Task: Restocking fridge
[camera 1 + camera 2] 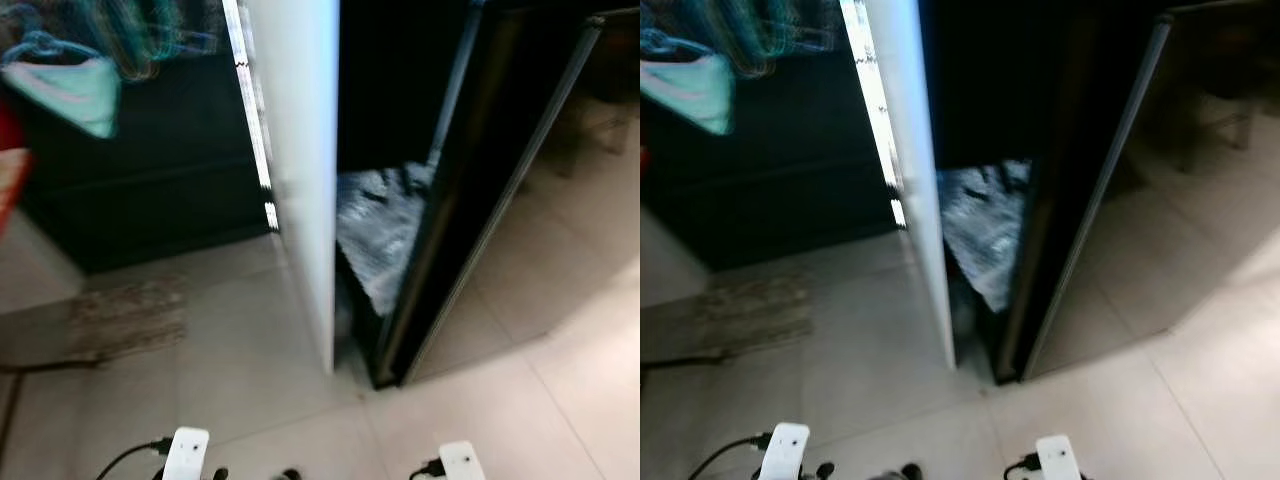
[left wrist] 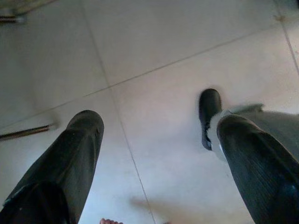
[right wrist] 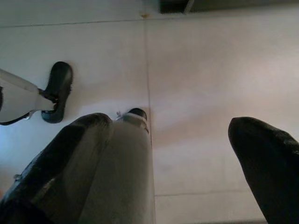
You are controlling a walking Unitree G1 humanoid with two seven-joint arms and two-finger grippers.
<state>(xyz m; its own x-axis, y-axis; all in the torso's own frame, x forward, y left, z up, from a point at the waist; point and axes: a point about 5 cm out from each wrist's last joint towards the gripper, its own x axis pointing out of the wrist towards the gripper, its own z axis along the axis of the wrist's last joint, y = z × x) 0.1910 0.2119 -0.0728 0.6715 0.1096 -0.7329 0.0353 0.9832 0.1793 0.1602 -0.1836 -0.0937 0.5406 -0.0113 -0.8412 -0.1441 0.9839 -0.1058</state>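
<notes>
Facing a shut, dark glossy fridge beside a white partition, both arms hanging low.

Seen edge-on, partition standing on pale floor tiles; dark gap between it and the fridge, silvery-grey patch low inside. Black cabinet and a worn mat off to the left. Left gripper aimed down at the floor, fingers spread apart, holding nothing. Right gripper likewise over bare tiles, fingers apart, robot's black feet below. Head views blurred.
</notes>
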